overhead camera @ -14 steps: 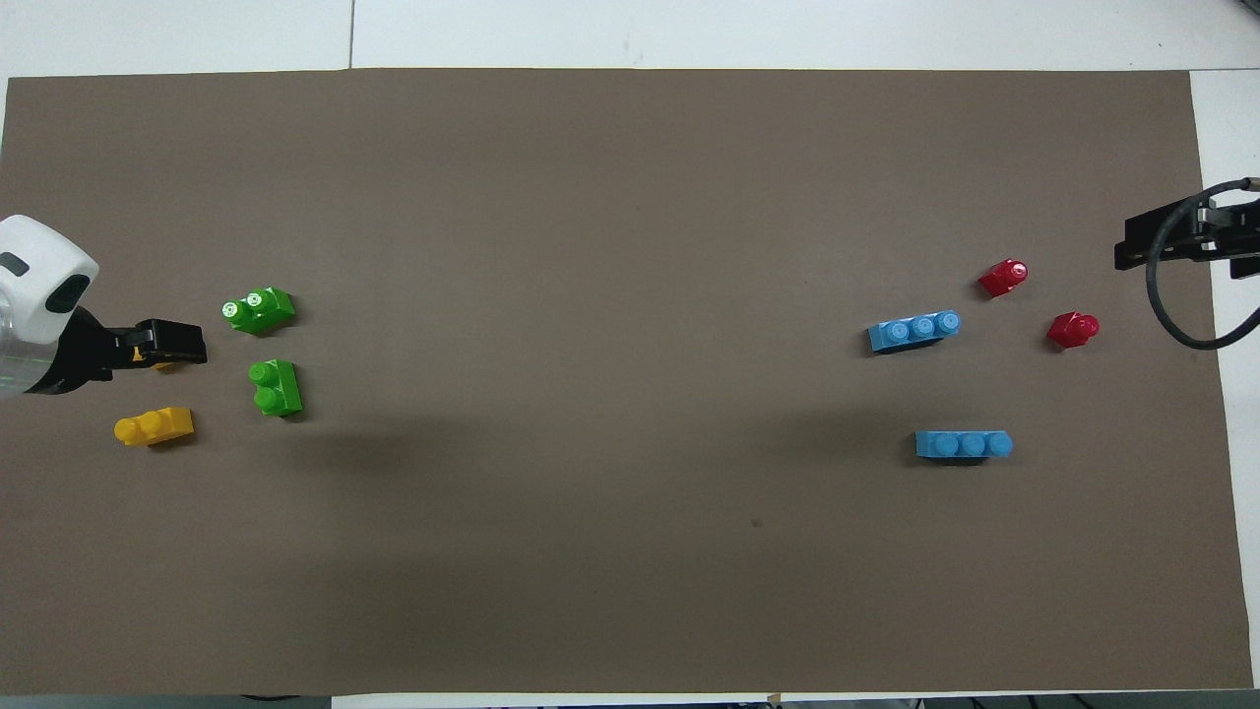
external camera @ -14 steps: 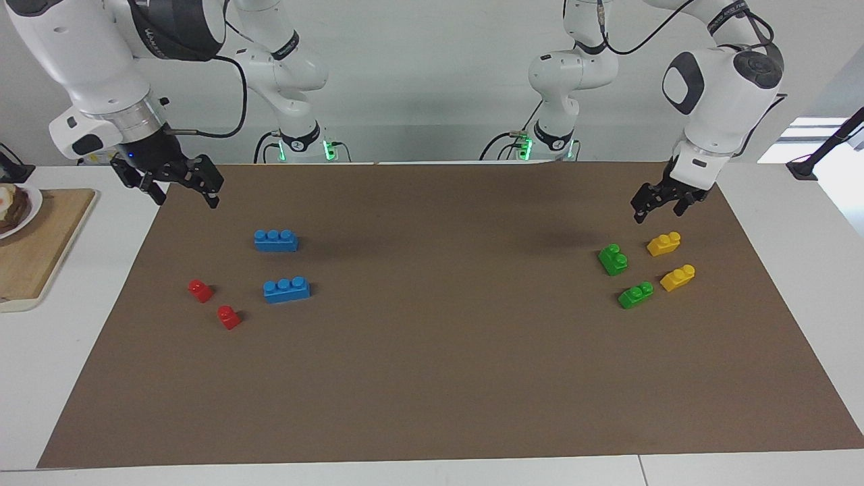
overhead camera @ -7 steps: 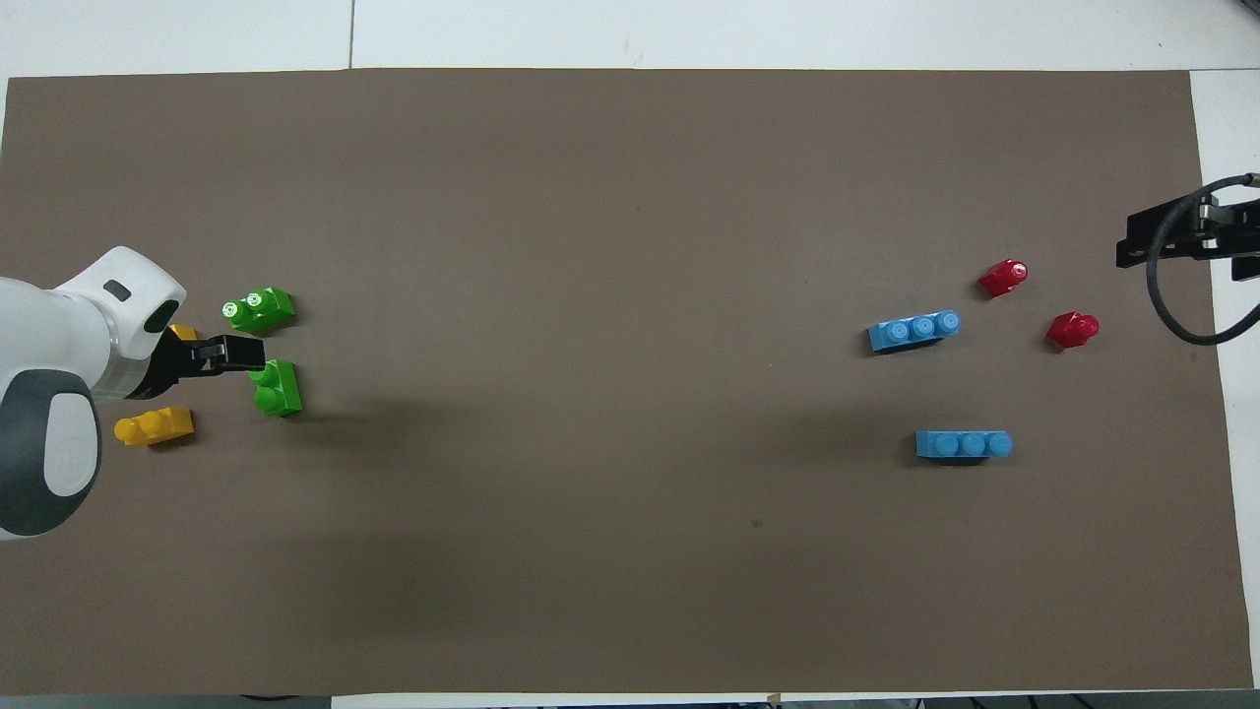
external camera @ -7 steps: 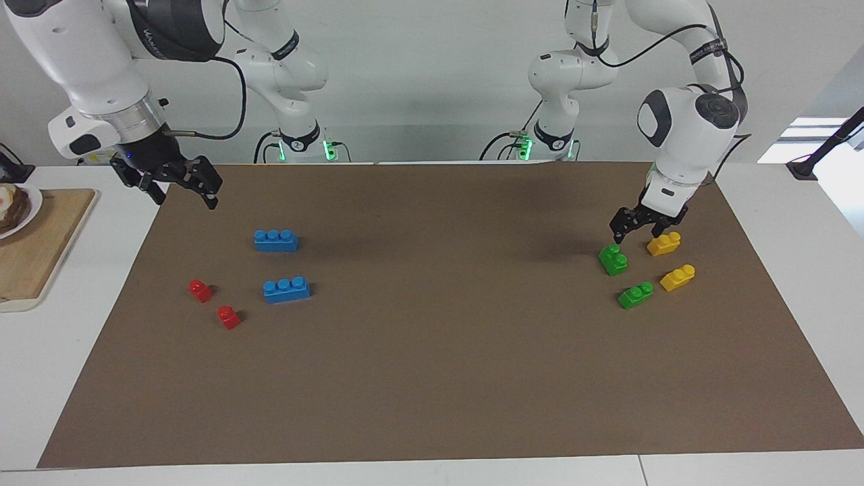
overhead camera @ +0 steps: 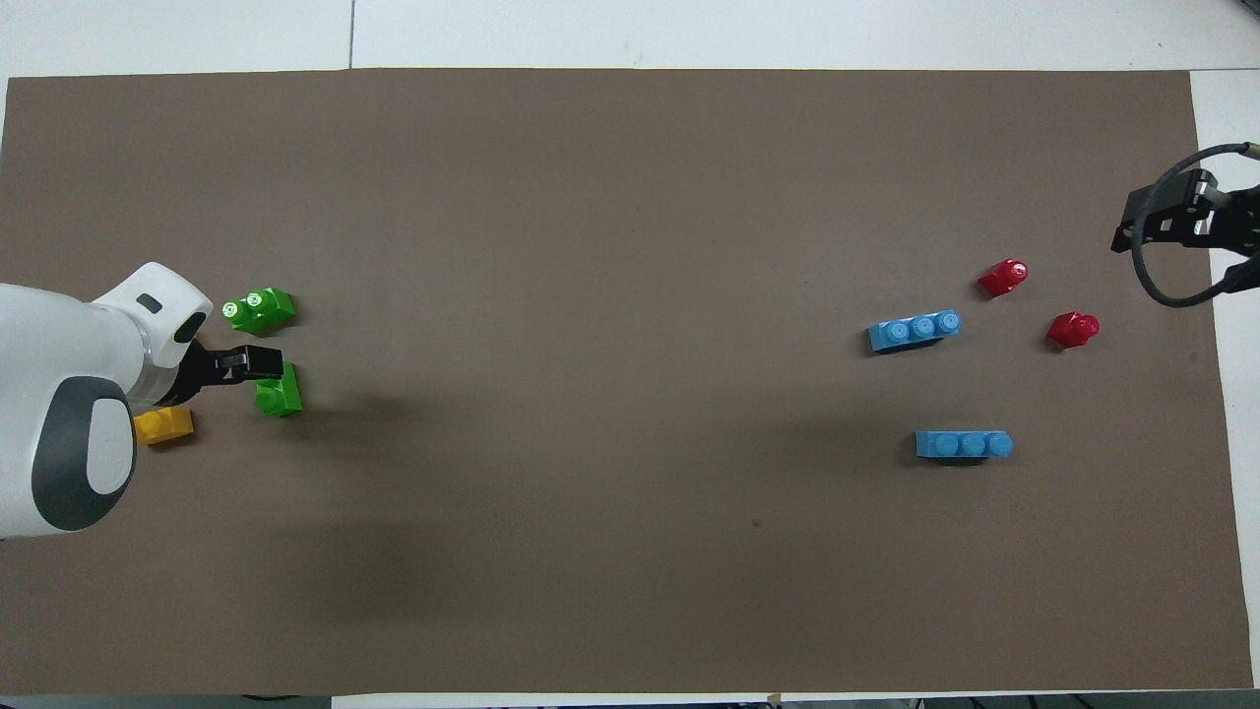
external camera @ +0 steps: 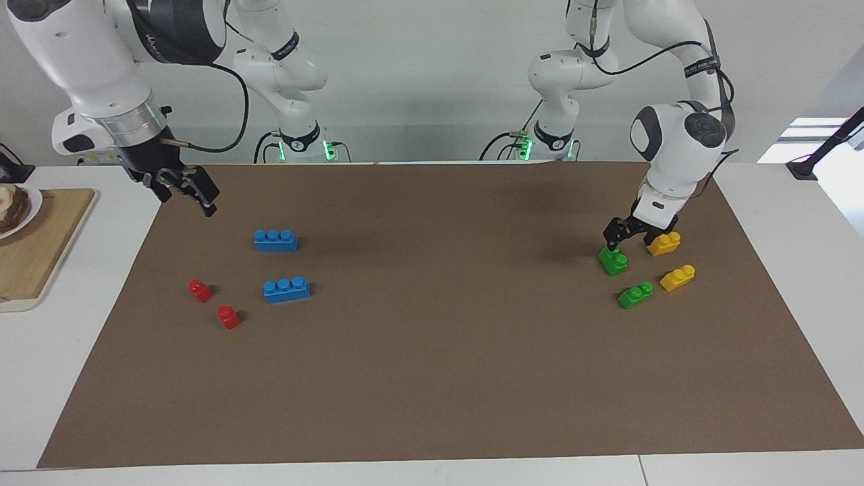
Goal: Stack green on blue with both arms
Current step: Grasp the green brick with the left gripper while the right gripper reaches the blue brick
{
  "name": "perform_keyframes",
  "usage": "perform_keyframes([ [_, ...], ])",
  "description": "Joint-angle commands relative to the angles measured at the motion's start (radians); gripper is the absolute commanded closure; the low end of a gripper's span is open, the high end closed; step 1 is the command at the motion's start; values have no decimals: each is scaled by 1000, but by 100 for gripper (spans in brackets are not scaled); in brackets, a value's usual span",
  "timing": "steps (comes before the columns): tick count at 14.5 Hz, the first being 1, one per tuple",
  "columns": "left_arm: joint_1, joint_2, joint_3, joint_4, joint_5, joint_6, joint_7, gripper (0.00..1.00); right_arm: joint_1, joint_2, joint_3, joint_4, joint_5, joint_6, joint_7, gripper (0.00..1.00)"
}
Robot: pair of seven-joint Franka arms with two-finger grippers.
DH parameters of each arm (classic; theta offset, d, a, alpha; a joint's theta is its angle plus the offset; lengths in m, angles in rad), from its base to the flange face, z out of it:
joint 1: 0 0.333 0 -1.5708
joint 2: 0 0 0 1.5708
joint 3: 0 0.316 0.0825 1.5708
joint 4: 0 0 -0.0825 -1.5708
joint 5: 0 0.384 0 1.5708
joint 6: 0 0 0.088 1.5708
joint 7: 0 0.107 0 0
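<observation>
bare mat (external camera: pixel 445 304) mid-table, bricks crowding both ends

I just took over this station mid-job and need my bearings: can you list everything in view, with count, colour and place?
green bricks: 2, bright green, left arm's end of the mat; one under the left gripper, the other farther from the robots
yellow bricks: 2, yellow, beside the green ones; one nearer to the robots, one farther
blue bricks: 2, blue, three studs, right arm's end; one nearer to the robots, one farther
red bricks: 2, red, single stud, beside the farther blue brick
mat: 1, brown, covers the table
cutting board: 1, wooden, off the mat, right arm's end
left gripper: black, jaws open, low over the nearer green brick
right gripper: black, jaws open, raised over the mat's corner
</observation>
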Motion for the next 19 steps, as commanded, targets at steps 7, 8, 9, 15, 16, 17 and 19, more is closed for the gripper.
perform_keyframes([
  [7,-13,63,9,-49,8,119,-71,5,-12,126,7,-61,118,132,502,0],
  [8,-13,63,9,-57,8,127,-72,8,-12,134,7,-80,152,164,588,0],
  [9,-13,68,9,-59,10,130,-72,11,-12,137,7,-101,178,199,644,0],
  [15,-16,85,9,-60,10,142,-113,46,-12,140,7,-293,270,420,666,0],
  [16,-27,85,9,-59,10,142,-124,67,-12,143,6,-317,278,428,666,0],
  [17,-30,85,9,-59,8,141,-129,86,-13,143,6,-348,287,461,666,0],
  [19,-29,85,9,-59,10,131,-128,100,-15,133,6,-405,315,512,669,0],
])
